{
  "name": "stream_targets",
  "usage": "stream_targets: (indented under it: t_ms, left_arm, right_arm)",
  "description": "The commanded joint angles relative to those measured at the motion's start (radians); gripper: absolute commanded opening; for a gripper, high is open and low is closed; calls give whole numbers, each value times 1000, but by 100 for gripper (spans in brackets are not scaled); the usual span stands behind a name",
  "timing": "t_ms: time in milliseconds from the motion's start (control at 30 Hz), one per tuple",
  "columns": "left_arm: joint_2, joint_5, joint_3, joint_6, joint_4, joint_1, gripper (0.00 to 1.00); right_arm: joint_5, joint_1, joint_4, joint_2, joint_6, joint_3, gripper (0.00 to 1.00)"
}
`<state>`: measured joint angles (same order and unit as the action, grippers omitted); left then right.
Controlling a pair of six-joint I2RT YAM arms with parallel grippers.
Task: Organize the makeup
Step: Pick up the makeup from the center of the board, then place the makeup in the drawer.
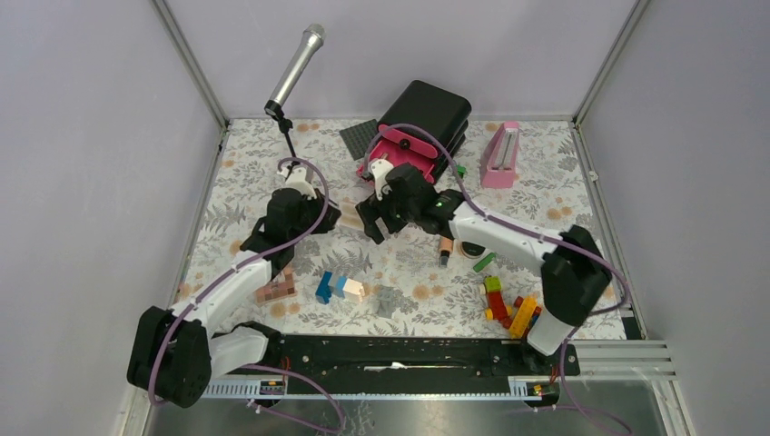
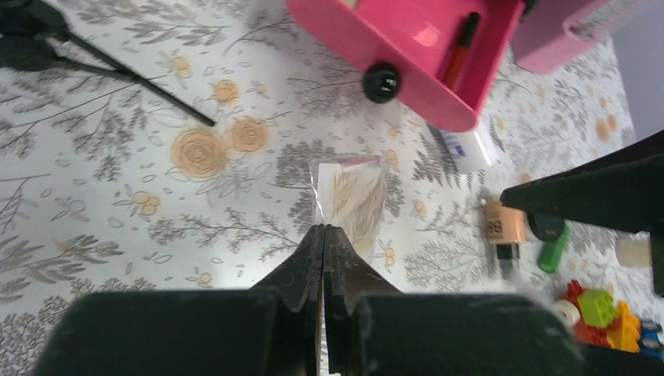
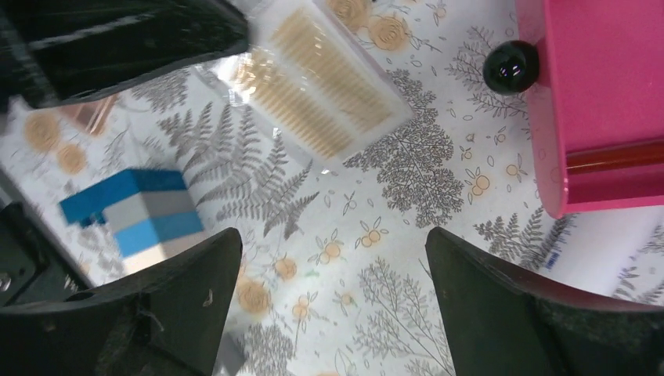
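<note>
Left claw (image 2: 323, 229) clamped on near edge of clear sachet (image 2: 350, 196), just short of pink tray (image 2: 368, 39). Right claw (image 3: 333, 258) apart, empty. Sachet likely light, floppy, slick; best pinched flat at edge seam.

Left hand (image 2: 323, 229) tight on clear sachet (image 2: 354, 192) — red pencil (image 2: 460, 51) in pink tray (image 2: 407, 82)

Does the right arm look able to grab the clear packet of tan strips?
Probably yes: the open right gripper hovers beside the clear packet of tan strips, though the shut left gripper pinches one end.
</note>
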<state>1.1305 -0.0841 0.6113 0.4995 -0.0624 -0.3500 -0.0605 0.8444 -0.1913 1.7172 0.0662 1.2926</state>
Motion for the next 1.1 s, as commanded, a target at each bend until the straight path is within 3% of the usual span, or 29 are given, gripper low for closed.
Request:
stream_targets:
  t_ms: [0, 367, 900, 1067]
  left_arm:
    - [-66, -132, 38, -68, -57, -28, 0]
    - [-164, -371, 123, -153, -28, -122, 0]
    - [-246, -470, 136, -224, -11, -183, 0]
    - [-266, -479, 137, -236, -10, -192, 0]
  right_arm:
    - [-128, 5, -108, -162, -147, 12, 97]
    - [-293, 3, -351, -308, -277, 81, 97]
    - [-293, 2, -357, -406, -265, 50, 97]
    - [-315, 0, -362, -401, -262, 47, 84]
